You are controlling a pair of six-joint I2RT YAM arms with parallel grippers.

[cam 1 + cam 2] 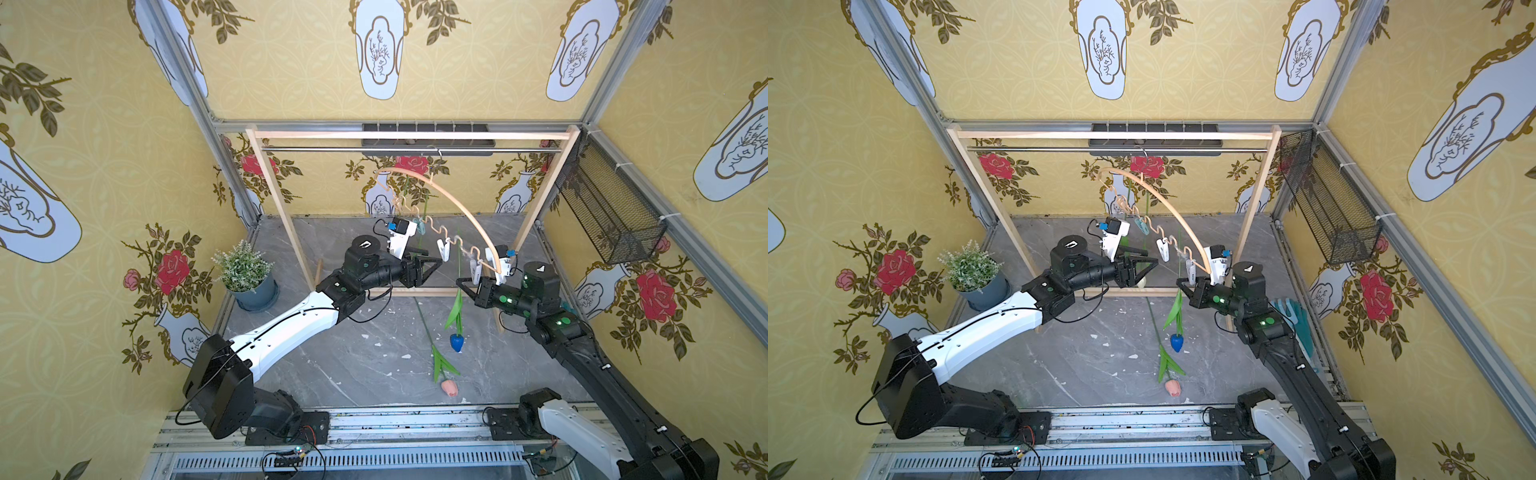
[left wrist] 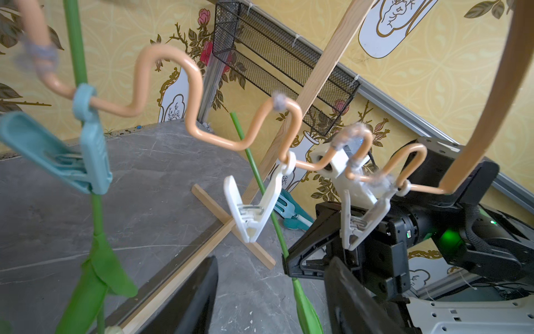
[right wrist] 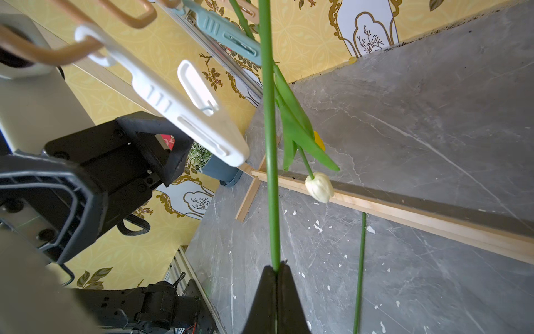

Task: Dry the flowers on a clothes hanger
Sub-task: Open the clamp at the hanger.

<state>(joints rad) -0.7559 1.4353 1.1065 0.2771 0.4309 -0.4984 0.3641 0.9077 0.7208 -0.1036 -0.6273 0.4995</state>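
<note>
Jaws of the right gripper press together on the long green stem of the blue-headed artificial tulip, arm stretched forward, bloom dangling below. Above hangs the light wooden arched clothes hanger; the left gripper, parted and empty, hovers beside its white plastic clip.

Yellow walls papered with pale blue vases, leafy sprigs and red roses enclose a grey marble-look floor flecked with white bits. A light wooden rack with a metal rail stands at the back, a potted plant near one post. A black mesh basket hangs on a side wall.
</note>
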